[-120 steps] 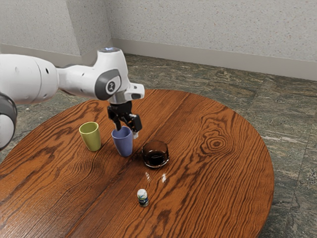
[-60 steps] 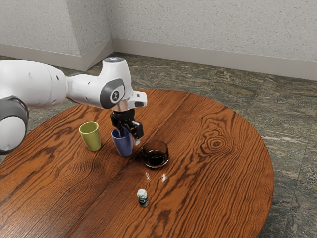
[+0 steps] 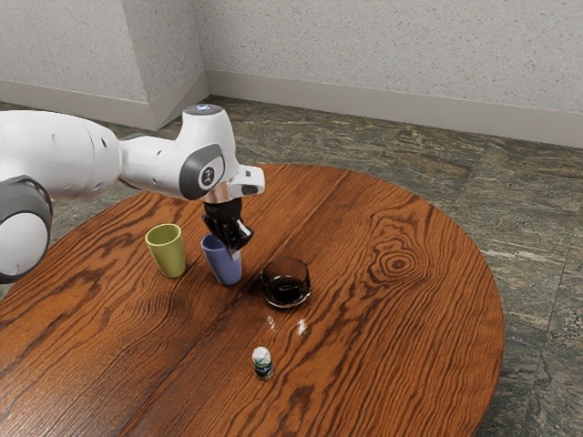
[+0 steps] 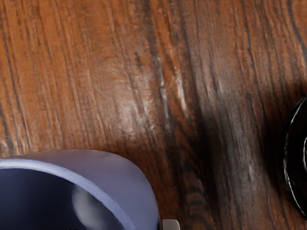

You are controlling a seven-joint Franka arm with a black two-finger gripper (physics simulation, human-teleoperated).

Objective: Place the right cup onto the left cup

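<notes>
1. Blue cup [image 3: 226, 266]: violet-blue outside, navy inside.
2. Green cup [image 3: 168, 256]: yellow-green, plain.
3. Bowl [image 3: 286, 289]: dark brown from where I stand.
4. Bottle [image 3: 262, 364]: white top, dark multicolour label.
5. Table [image 3: 392, 319]: red-brown, dark grain, ringed knot.
6. Arm [image 3: 157, 164]: white, dark grey patches; gripper [image 3: 234, 250]: black.
7. Floor [image 3: 537, 228]: grey-green, streaky. Wall [image 3: 392, 55]: pale grey, speckled.

Glossy wood grain gleams on the table [image 3: 383, 319] below the gripper [image 3: 234, 249]! Right at the gripper, the blue cup [image 3: 225, 268] wears a smooth, soft sheen; near it, shiny, see-through dark glass on the bowl [image 3: 286, 284]; and the green cup [image 3: 168, 255], nearby, looks smooth too.
</notes>
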